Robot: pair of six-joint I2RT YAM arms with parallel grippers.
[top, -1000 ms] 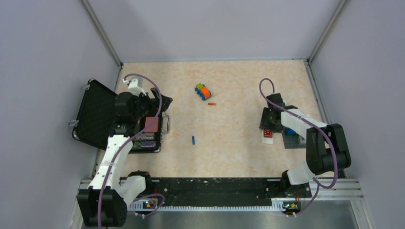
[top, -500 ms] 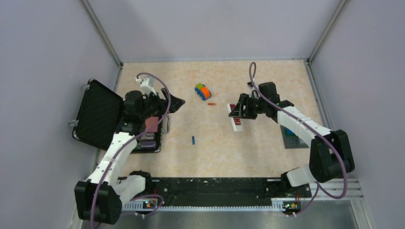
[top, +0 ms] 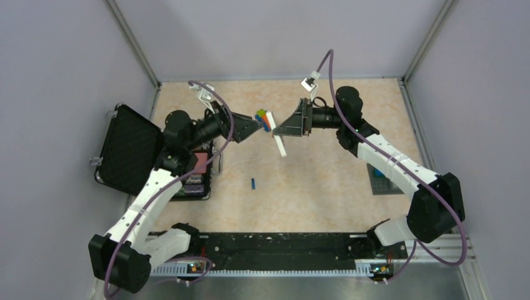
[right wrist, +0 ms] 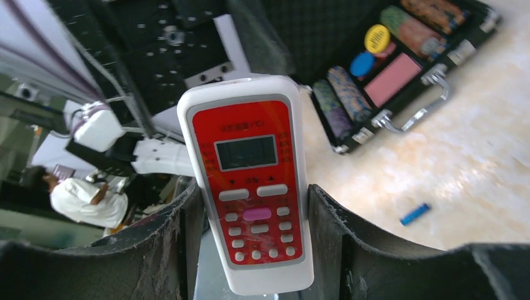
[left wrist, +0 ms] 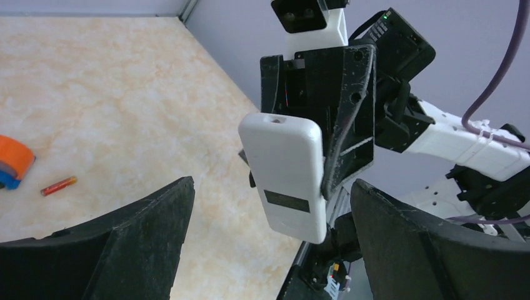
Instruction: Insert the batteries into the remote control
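Overhead, both arms stretched inward, meeting above the table's [top: 325,194] far half, right gripper [top: 284,130] clamped on one remote control [top: 280,147] held aloft, left gripper [top: 253,128] spread wide, empty, facing it, one blue battery [top: 253,183] mid-table, one orange-red battery [left wrist: 58,185] beside one toy car [left wrist: 12,164].

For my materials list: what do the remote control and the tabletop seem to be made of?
Remote control: likely moulded plastic, smooth white shell with soft sheen, red printed face, rubbery-looking buttons. Tabletop: probably laminate printed as beige marble; flat, slightly glossy veining.
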